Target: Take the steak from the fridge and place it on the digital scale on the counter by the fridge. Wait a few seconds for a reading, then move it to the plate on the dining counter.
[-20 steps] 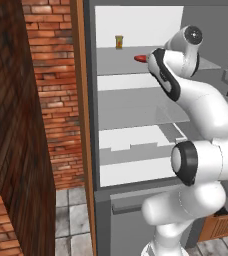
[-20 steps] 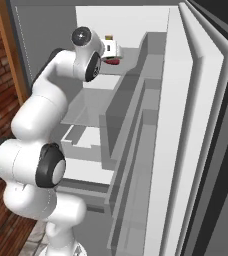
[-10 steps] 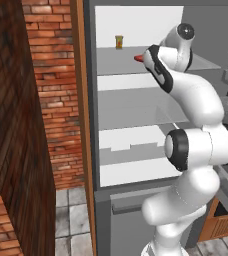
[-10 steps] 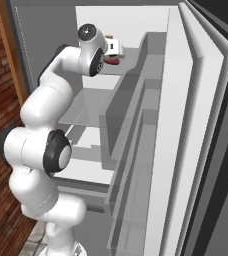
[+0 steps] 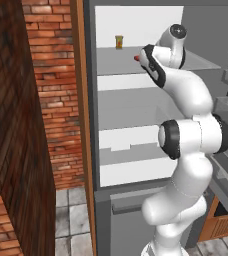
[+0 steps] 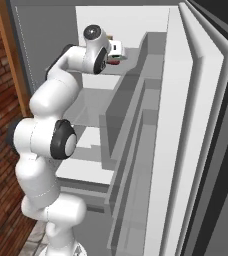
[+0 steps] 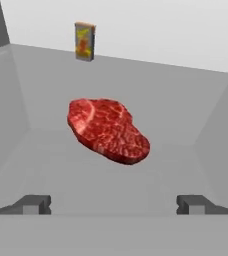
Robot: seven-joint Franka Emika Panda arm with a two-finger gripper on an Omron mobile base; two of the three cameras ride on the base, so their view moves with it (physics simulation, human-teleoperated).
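On the fridge (image 5: pixel 136 125) shelf, at twelve o'clock from my wide-open, empty pincer (image 7: pixel 113 204), lies the steak (image 7: pixel 108 129): flat, soft, probably slick (light too). I'd pinch across its narrow width.

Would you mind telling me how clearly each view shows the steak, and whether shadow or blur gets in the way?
Hand view: the steak is sharp and evenly lit, marbling plain, no glare. Left base view: just a red sliver past the arm. Right base view: a small, soft red patch beside the gripper.

Marbled red steak (image 7: pixel 109 130) — grey shelf (image 7: pixel 186 115)
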